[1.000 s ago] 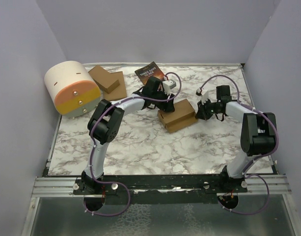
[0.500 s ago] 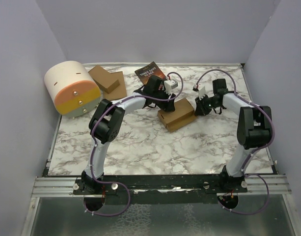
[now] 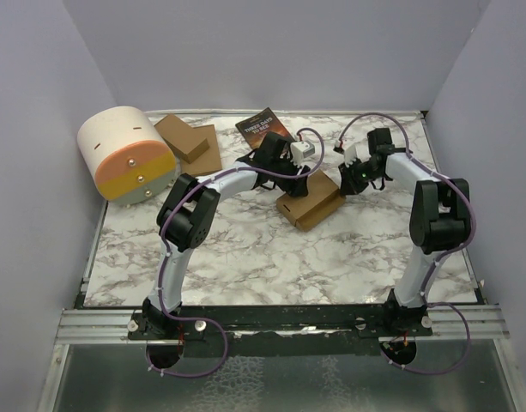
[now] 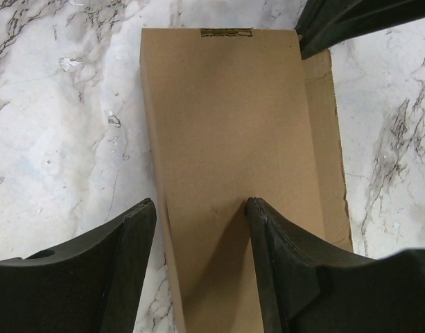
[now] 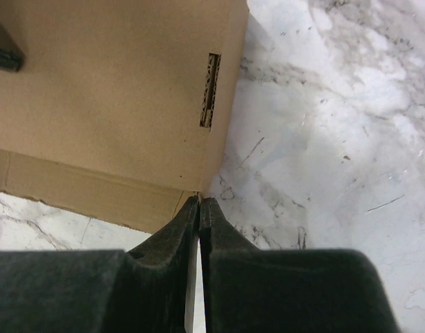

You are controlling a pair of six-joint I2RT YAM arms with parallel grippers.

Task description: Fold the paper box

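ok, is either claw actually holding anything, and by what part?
Nothing looks held: the left claw is open over the paper box, not clamped; the right claw is shut, tips at the box's corner.

I see the paper box (image 4: 226,125) in plain brown cardboard, on a table (image 3: 245,257) of white marble with grey veins. The book (image 3: 261,126) has a dark cover with reddish and white print. The drum (image 3: 125,154) is cream, its face banded orange and yellow. The left arm (image 3: 232,182) and right arm (image 3: 413,176) are white with black joints, their cables (image 3: 376,117) purple.
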